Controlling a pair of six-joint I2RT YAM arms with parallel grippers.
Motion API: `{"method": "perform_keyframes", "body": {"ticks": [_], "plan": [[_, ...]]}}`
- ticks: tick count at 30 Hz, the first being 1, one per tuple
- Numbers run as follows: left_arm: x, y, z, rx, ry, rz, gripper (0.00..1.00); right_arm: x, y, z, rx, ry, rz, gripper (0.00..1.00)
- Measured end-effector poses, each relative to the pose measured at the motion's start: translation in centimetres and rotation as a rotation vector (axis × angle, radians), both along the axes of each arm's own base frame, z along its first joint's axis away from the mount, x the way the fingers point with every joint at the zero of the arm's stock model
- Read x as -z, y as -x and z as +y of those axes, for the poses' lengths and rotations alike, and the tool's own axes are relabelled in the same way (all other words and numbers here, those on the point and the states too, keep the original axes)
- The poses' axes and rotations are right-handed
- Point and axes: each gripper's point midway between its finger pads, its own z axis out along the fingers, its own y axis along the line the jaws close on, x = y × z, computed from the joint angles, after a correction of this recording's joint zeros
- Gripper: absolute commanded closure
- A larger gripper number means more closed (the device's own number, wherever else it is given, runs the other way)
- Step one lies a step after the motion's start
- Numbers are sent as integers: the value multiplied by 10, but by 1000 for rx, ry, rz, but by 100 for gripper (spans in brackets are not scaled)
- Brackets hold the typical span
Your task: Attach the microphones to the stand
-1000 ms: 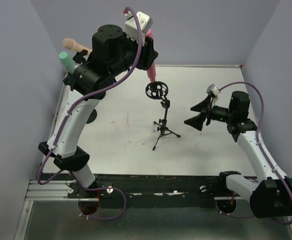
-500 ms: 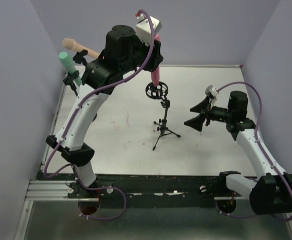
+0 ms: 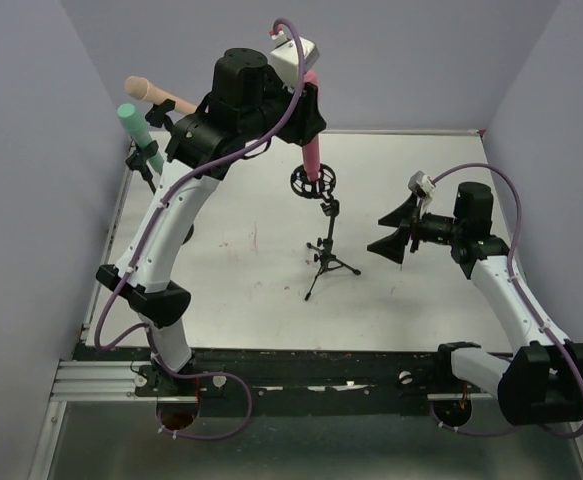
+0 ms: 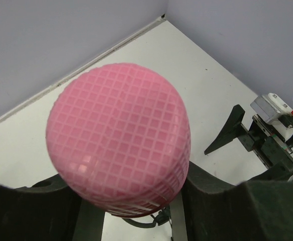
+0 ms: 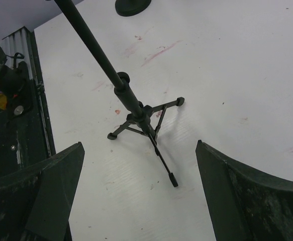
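My left gripper (image 3: pixel 309 108) is shut on the pink microphone (image 3: pixel 312 150) and holds it upright, head up. Its narrow lower end reaches the black ring holder (image 3: pixel 314 181) on top of the small tripod stand (image 3: pixel 327 255); I cannot tell whether it sits inside the ring. In the left wrist view the pink gridded head (image 4: pixel 118 140) fills the middle, with a dark finger (image 4: pixel 221 206) on each side. The peach microphone (image 3: pixel 151 90) and the mint microphone (image 3: pixel 129 122) stick up from holders at the back left. My right gripper (image 3: pixel 392 229) is open, right of the tripod (image 5: pixel 141 118), holding nothing.
A round black stand base (image 3: pixel 181 235) sits on the white table (image 3: pixel 241 290) under the left arm, also seen as a black disc (image 5: pixel 132 6) in the right wrist view. Purple walls close in the back and sides. A black rail (image 3: pixel 301 365) runs along the near edge.
My left arm has swung right and lowered the pink microphone from just above the ring holder until its tail meets the ring. The right arm has stayed still.
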Motion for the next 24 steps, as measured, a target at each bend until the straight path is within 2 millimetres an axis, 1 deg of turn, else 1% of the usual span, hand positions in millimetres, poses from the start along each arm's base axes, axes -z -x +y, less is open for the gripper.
{"method": "perform_keyframes", "body": {"ticks": [7,13,18,22,24], "plan": [[15,-7,-7,29,2,48,100,1,0,-2,-2,-4,6,0],[26,-10,-7,42,-3,85,100,3,-1,-3,2,-5,14,0],[40,-11,-6,47,-17,124,100,4,-2,-3,-2,-8,20,0],[65,-11,-9,60,-36,189,100,3,0,-3,-13,-12,16,0],[83,-11,-12,66,-48,229,100,3,0,-3,-18,-14,12,0]]}}
